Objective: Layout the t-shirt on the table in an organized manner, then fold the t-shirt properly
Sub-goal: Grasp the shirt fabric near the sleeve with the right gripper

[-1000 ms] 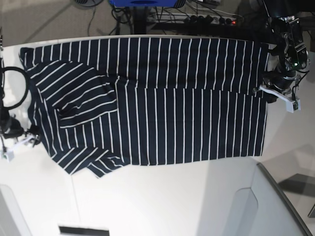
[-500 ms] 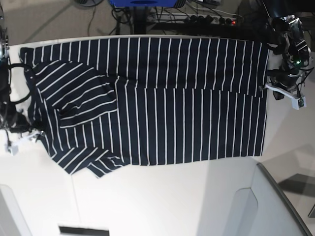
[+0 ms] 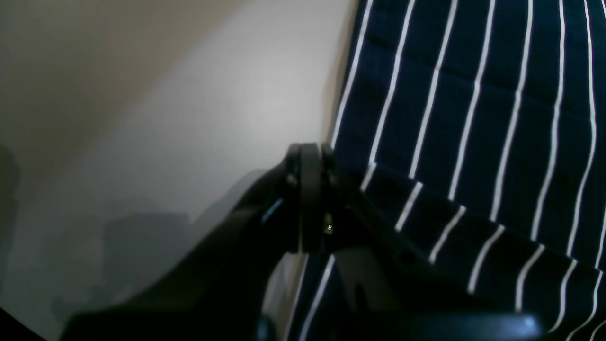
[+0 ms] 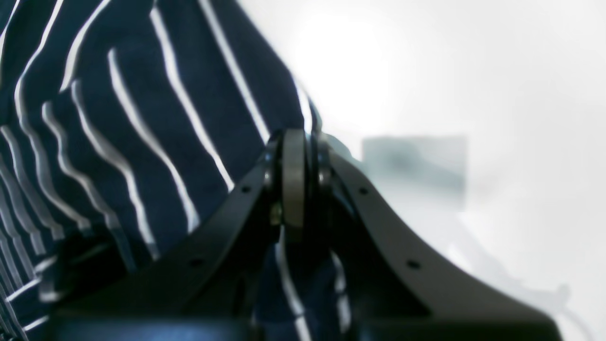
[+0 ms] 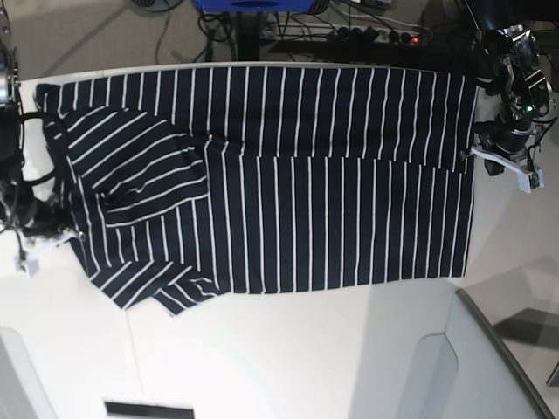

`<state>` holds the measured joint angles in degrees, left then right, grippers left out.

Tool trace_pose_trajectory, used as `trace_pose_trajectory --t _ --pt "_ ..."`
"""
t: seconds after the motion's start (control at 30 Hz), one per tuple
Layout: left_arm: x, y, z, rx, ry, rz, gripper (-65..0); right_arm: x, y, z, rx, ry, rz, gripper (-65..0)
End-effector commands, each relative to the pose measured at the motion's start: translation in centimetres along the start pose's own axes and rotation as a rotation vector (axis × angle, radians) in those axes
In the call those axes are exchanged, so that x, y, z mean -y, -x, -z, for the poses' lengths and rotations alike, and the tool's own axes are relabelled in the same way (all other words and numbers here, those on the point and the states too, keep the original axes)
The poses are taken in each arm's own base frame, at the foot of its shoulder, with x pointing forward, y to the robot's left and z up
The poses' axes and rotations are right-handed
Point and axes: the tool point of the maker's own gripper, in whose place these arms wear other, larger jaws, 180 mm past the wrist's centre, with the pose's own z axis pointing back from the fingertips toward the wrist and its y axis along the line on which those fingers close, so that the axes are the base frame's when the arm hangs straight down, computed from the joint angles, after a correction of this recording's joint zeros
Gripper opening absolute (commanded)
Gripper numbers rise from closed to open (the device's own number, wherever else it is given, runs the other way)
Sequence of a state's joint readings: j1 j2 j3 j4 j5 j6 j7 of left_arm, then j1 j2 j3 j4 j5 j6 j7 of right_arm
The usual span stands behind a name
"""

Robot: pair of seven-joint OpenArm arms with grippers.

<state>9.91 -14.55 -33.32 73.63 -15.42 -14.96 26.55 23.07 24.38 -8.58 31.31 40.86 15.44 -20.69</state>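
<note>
Pinching the t-shirt (image 5: 288, 183) at one edge, right gripper clamps fabric; left gripper (image 3: 307, 156) is shut and empty beside the opposite edge.

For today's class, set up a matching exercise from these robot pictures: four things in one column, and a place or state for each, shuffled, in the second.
Things
1. t-shirt
2. table
3. left tool
4. right tool

Descriptions
A. shut at the shirt's base-view right edge
B. white, bare below the shirt
C. navy with white stripes, spread out
D. shut on fabric at the base-view left edge

Pairs: 1-C, 2-B, 3-A, 4-D
</note>
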Motion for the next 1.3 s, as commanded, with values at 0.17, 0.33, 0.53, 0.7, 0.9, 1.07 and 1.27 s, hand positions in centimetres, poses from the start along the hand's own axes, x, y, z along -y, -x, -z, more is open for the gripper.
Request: trace_pose_trajectory --t 0.17,0.33,0.53,0.7,0.9,1.07,1.27 --pt "-0.4 -1.5 -0.2 0.042 -0.004 0.010 -65.0 -3.6 -3.5 -2.7 0.097 -0.098 -0.081 -65.0" --pt "-0.3 -1.4 -0.1 0.039 -0.003 0.011 -65.0 -3.9 -3.0 -5.1 0.092 -0.095 -0.047 -65.0" --pt "-0.1 -1.2 -0.1 0.037 0.000 0.006 -65.0 -5.6 -1.2 -8.2 0.076 -0.134 -0.069 -65.0" --pt "0.3 -1.0 0.0 0.036 0.007 -0.003 -65.0 -5.7 1.5 -9.5 0.042 -0.142 -0.017 -65.0" --pt "0.3 -0.9 0.0 0.033 0.006 -0.002 -65.0 -6.5 5.1 -10.7 0.011 -0.157 -0.013 -65.0" --pt "0.4 -0.8 0.0 0.032 0.007 -0.003 -65.0 -6.8 8.4 -10.6 -0.065 -0.162 0.013 -48.5" --pt "0.4 -0.8 0.0 0.032 0.007 -0.003 -65.0 -7.7 6.1 -11.9 0.018 -0.141 0.032 -23.0"
